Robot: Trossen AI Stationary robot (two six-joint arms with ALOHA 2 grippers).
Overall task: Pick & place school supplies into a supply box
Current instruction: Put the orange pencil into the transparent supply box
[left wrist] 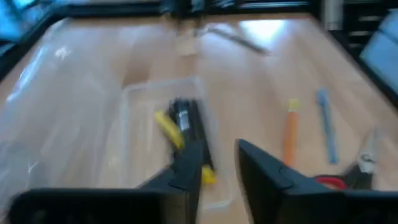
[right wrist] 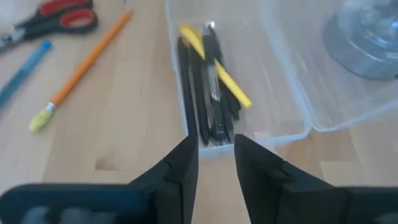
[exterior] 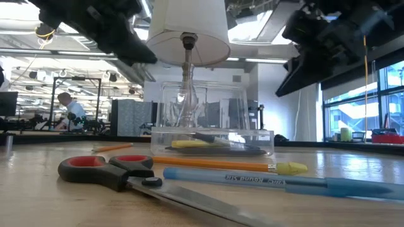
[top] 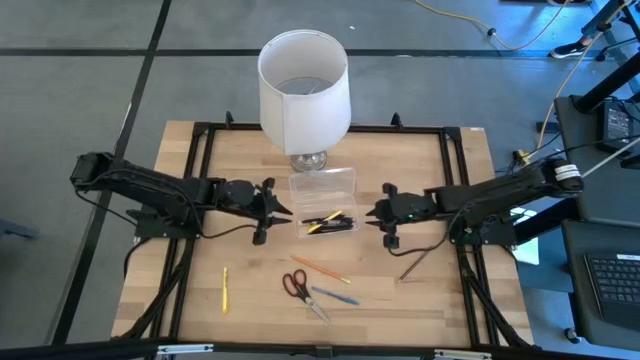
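Note:
The clear supply box (top: pixel 322 205) lies at the table's middle, its lid (top: pixel 322 184) folded open toward the far side. In its tray (right wrist: pixel 211 93) lie a yellow pencil and several dark pens. On the wood near the near edge lie the red-handled scissors (top: pixel 295 285), an orange pencil (top: pixel 321 270), a blue pen (top: pixel 335 296), a yellow pencil (top: pixel 225 289) and a dark pen (top: pixel 415 264). My left gripper (top: pixel 278 211) hangs open above the box's left end. My right gripper (top: pixel 374 214) hangs open above its right end. Both hold nothing.
A white lampshade on a glass base (top: pixel 304 92) stands just behind the box's lid. A black frame (top: pixel 204 150) runs along the table's edges. Bare wood shows at the near left and near right corners. A person (exterior: pixel 69 110) sits far off in the room.

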